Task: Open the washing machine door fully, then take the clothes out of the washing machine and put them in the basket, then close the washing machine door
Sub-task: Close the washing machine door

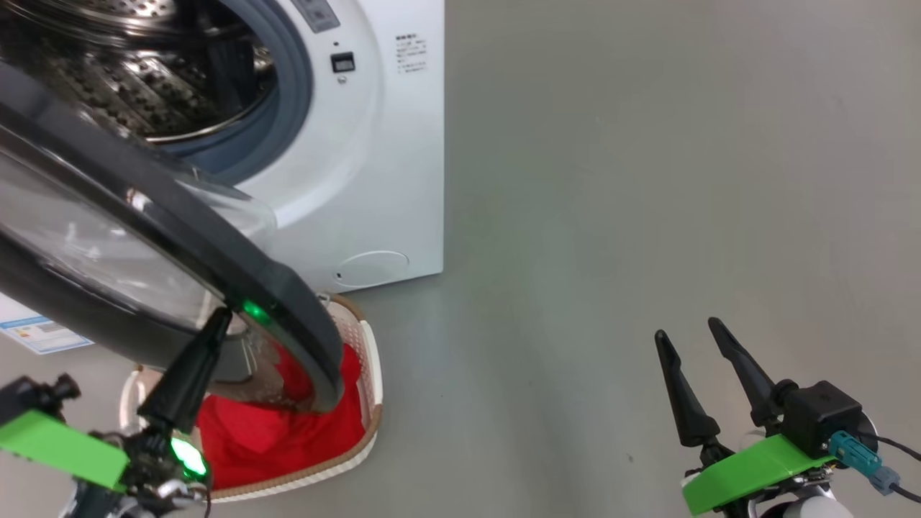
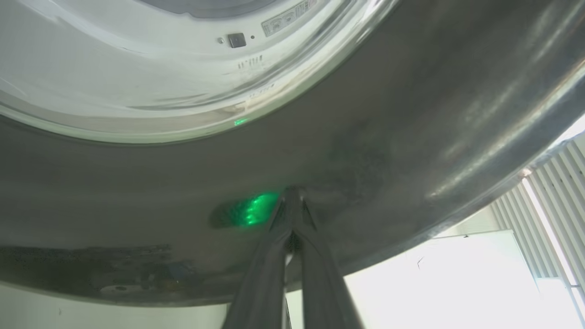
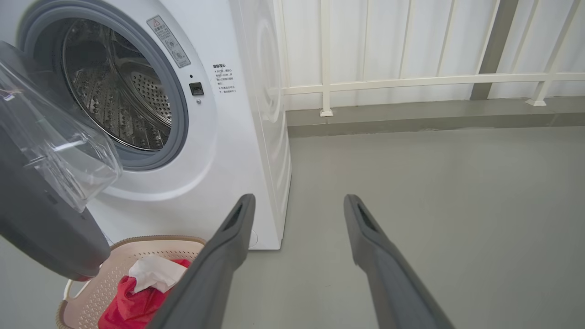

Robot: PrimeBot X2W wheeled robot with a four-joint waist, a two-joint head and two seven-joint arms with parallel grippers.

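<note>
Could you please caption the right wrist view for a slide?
Open right pincer before the washing machine, its door open, red and white clothes in the basket.

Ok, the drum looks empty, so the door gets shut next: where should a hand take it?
Probably the black rim at its free edge above the basket, from the outer face: broad and even, while the inner face carries the bulging glass bowl. The shut left hand touches it.

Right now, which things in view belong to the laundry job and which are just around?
Job: washing machine door, washing machine, clothes, basket, shut left end effector at the door.
Just around: railing, floor, open right end effector.
</note>
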